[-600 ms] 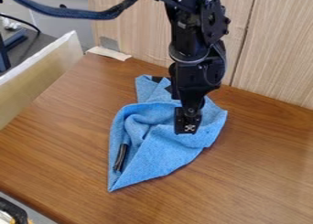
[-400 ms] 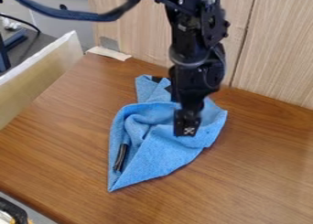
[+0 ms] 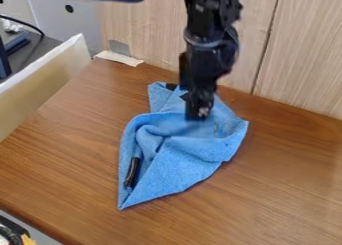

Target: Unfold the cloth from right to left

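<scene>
The gripper hangs over the upper middle of the blue cloth, hiding a small part of it. Crumpled and partly folded, the cloth lies on the wooden table with one pointed corner toward the lower left. A fold bulges across its middle, and a dark strip shows in the fold at its left side. Its upper end reaches back behind the gripper. Whether the gripper touches the fabric I cannot tell.
The brown table extends around the cloth. Behind it rises a light wood panel. A pale board borders the table at the left, and a strip of tape lies at the back edge.
The arm and gripper have moved back and up in the view, from the cloth's right middle toward its upper part. The cloth's outline looks the same.
</scene>
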Action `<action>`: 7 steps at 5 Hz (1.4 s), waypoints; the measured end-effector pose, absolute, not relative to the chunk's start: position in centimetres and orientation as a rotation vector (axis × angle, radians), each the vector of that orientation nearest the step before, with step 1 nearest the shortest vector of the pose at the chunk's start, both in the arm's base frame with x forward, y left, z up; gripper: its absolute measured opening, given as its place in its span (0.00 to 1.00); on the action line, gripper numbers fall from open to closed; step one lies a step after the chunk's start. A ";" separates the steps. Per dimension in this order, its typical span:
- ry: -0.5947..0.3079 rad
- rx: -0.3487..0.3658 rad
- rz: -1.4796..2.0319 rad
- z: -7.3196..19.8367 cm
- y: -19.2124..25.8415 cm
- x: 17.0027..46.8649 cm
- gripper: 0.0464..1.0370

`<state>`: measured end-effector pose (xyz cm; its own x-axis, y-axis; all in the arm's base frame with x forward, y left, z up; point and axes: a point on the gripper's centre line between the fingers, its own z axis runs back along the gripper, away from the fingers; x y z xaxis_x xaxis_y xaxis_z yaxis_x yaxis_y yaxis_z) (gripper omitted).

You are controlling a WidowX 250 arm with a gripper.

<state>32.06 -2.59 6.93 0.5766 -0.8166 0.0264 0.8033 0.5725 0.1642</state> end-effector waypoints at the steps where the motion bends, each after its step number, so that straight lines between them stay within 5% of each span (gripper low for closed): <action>1: -0.102 0.115 -0.893 6.3 -1.0 33.9 0.96; 2: -0.086 0.067 -0.870 4.8 -1.1 34.8 0.96; 6: -0.017 0.072 -0.878 0.5 -2.3 35.6 0.91; 7: 0.005 0.070 -0.874 -0.3 -2.1 35.5 0.62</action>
